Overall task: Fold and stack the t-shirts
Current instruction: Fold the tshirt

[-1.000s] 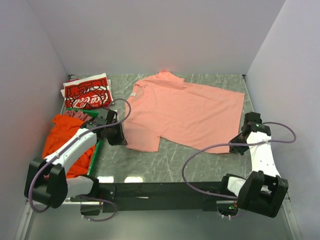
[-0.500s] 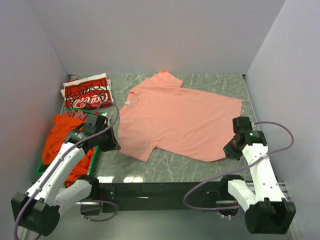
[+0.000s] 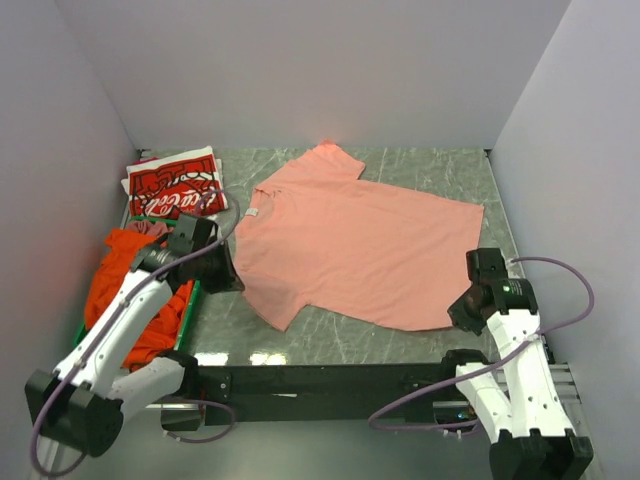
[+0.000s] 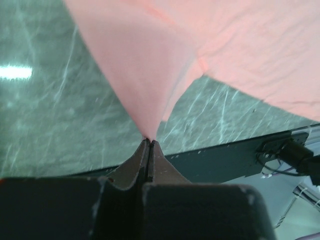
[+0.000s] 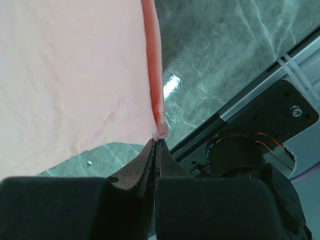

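Over the past second the left arm had lifted and the right had drawn back slightly toward the near edge, and the near side of the salmon-pink t-shirt [image 3: 360, 245] had come a little nearer.

Nearest lay the black rail [image 3: 330, 380] carrying the arm bases. To the left of it, a green crate [image 3: 192, 300] held the bright orange t-shirt [image 3: 125, 275], with a bit of the mauve t-shirt [image 3: 150, 228] showing at its far end. Beyond that, the folded red Coca-Cola t-shirt [image 3: 175, 190] sat in the far left corner. Nothing lay on the pink shirt, which was spread mostly flat across the middle of the worktop, collar to the left.

The right arm had come slightly nearer, and the shirt's near right corner had moved nearer the rail.

The left tool [image 4: 149, 142] was clamped shut on the shirt's left edge, pulling the cloth into a taut peak. The right tool [image 5: 156, 142] was likewise closed, pinching the near right hem corner by its seam.
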